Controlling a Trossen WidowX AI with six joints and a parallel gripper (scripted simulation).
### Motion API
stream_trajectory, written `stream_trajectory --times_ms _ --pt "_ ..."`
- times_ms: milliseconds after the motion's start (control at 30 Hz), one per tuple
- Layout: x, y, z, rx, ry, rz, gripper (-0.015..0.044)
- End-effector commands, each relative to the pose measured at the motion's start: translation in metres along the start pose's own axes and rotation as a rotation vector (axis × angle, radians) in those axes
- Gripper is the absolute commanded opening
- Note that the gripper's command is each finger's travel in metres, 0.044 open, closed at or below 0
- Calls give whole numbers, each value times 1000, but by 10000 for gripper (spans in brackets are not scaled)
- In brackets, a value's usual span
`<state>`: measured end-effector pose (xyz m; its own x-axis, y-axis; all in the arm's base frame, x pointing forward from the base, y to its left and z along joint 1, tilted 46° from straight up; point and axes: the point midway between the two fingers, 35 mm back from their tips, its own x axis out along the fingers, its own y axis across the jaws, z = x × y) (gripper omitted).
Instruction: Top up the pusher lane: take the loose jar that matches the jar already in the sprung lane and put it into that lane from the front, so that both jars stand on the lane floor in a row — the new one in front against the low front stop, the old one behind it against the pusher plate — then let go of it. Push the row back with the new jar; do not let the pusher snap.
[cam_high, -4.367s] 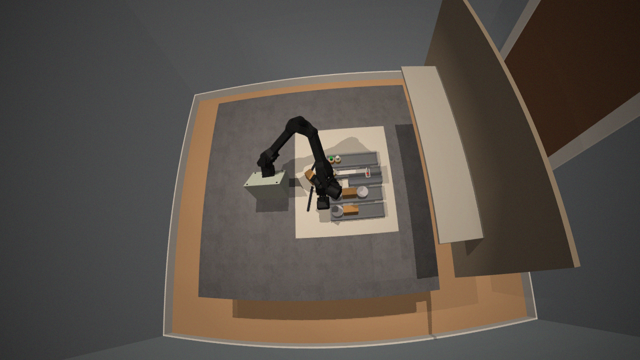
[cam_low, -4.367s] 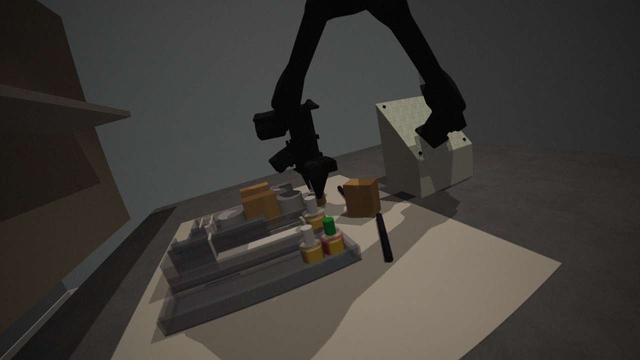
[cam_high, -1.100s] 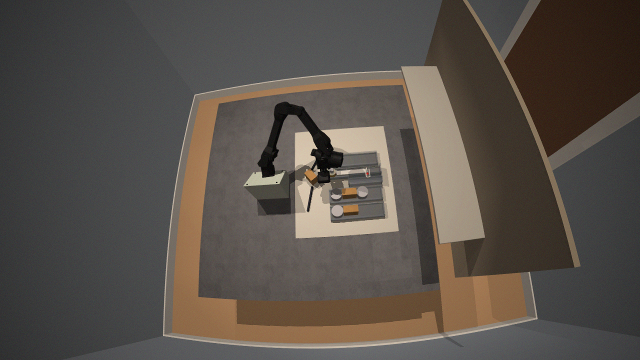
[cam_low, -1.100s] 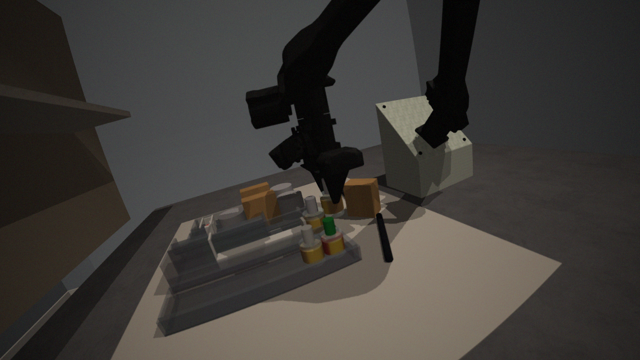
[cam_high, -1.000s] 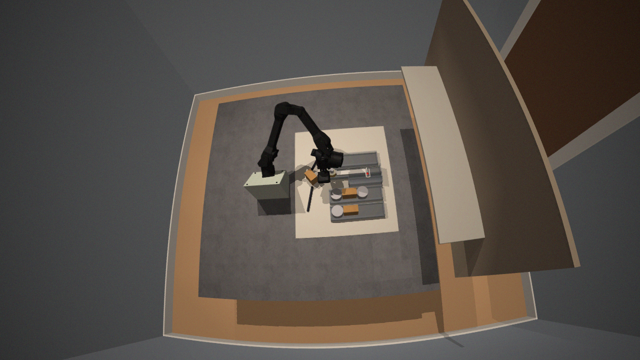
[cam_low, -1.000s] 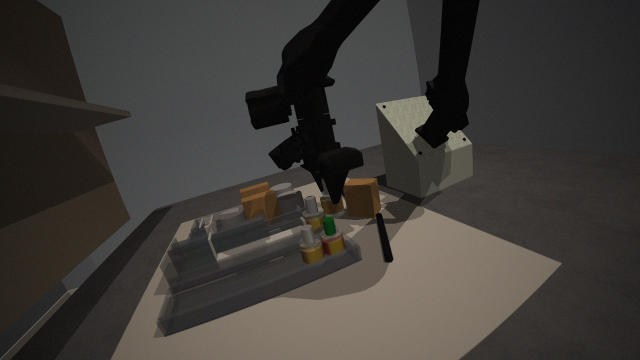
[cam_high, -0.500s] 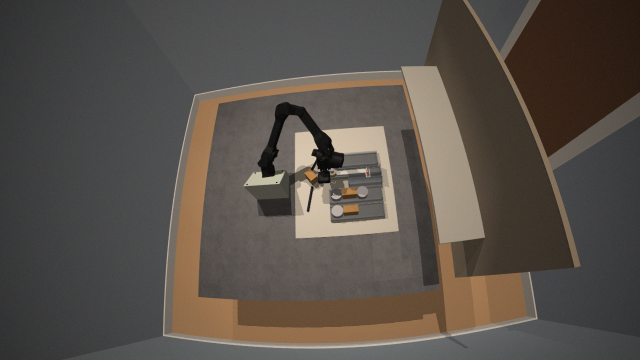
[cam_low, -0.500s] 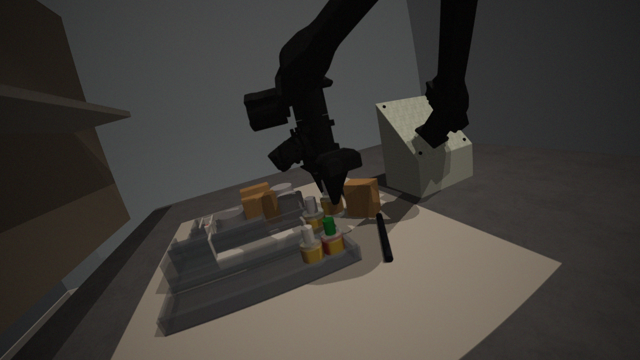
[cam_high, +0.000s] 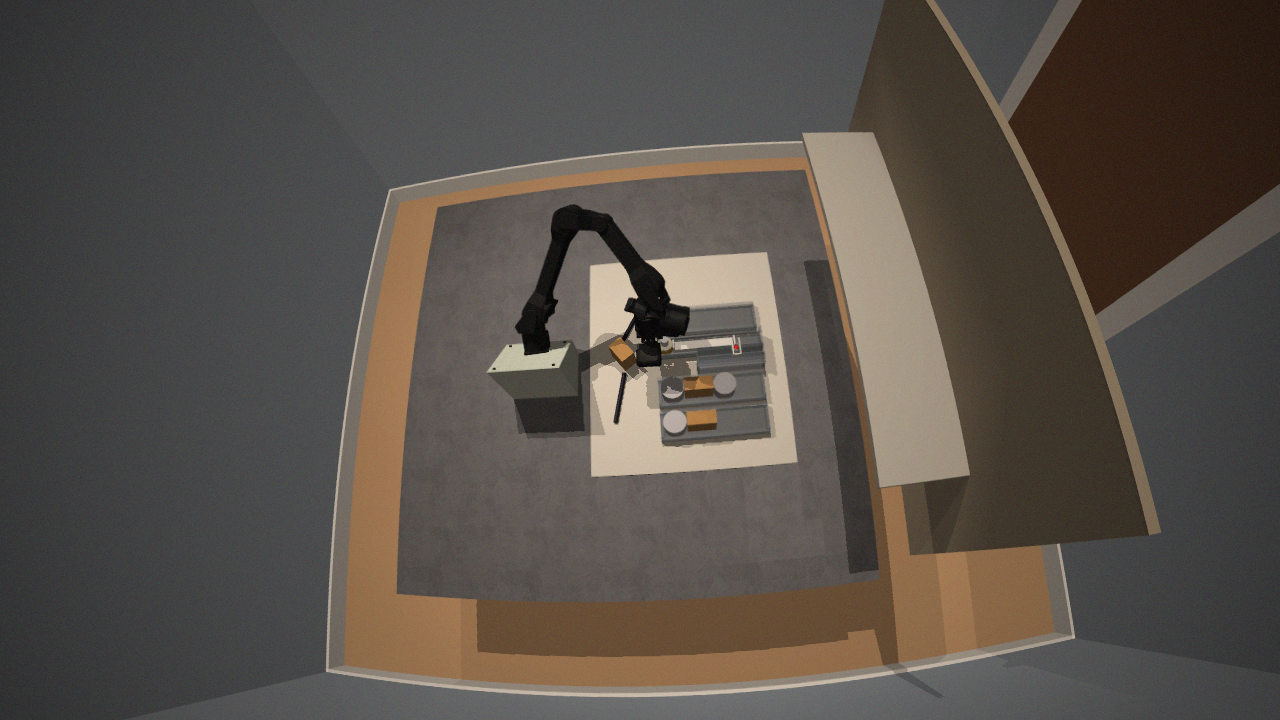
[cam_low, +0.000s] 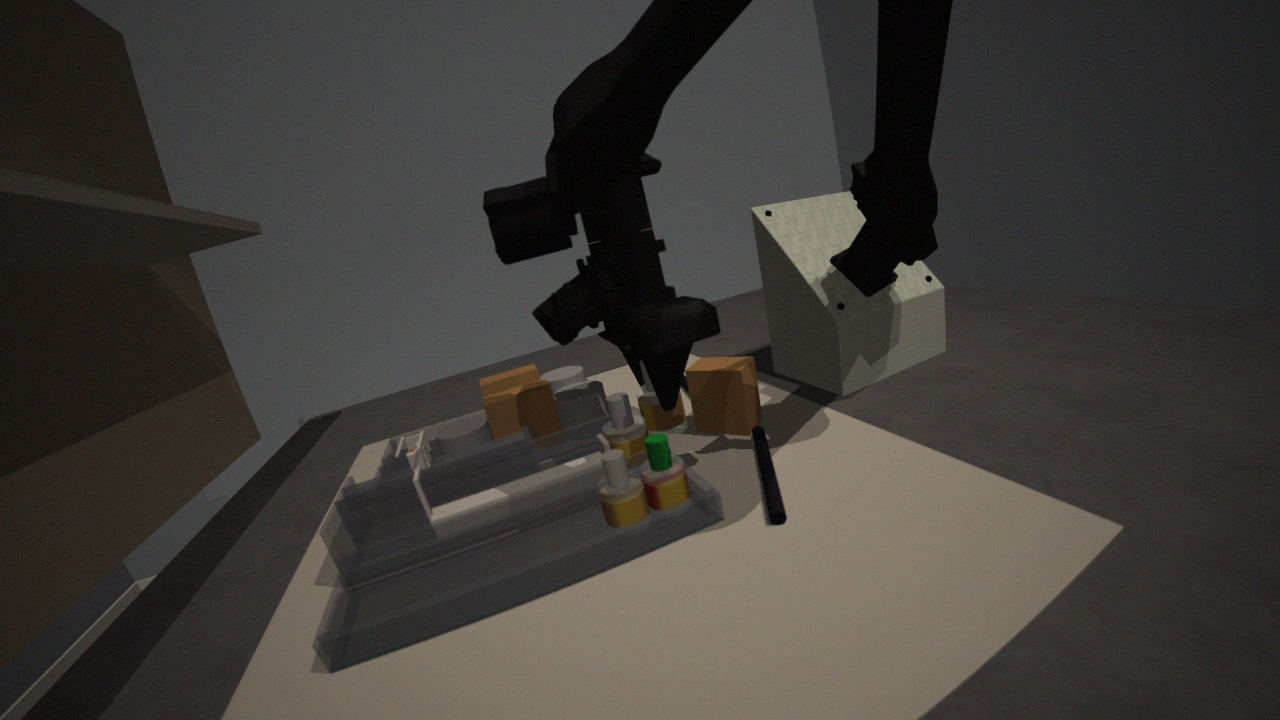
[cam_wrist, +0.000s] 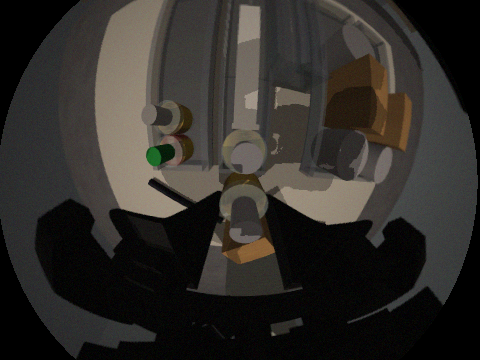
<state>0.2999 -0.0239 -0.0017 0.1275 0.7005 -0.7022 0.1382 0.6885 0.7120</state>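
Note:
My gripper (cam_high: 648, 354) (cam_low: 662, 399) (cam_wrist: 243, 196) is shut on the loose jar (cam_low: 666, 416) (cam_wrist: 244, 206), which has an amber body and a grey cap. It holds the jar upright just before the front end of the sprung lane (cam_high: 711, 347) (cam_low: 467, 514) (cam_wrist: 250, 27). The matching jar (cam_low: 623, 429) (cam_wrist: 244, 152) stands at the front of that lane, right behind the held one. The pusher plate (cam_low: 407, 447) is right behind the matching jar; only the red mark (cam_high: 736, 346) is far back in the lane. Whether the two jars touch I cannot tell.
The neighbouring lane holds a grey-capped yellow jar (cam_low: 623, 498) (cam_wrist: 167, 116) and a green-capped red jar (cam_low: 664, 479) (cam_wrist: 162, 155). A brown box (cam_low: 723, 394) and a black rod (cam_low: 768, 474) (cam_high: 619, 398) lie by the gripper. Other lanes hold boxes (cam_high: 699, 385) and cans.

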Motion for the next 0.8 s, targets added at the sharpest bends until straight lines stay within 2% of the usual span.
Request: stream_trajectory --times_ms 0,767 --pt "-2 2 13 -29 -28 -2 0" --pt "-2 2 23 -29 -28 -2 0"
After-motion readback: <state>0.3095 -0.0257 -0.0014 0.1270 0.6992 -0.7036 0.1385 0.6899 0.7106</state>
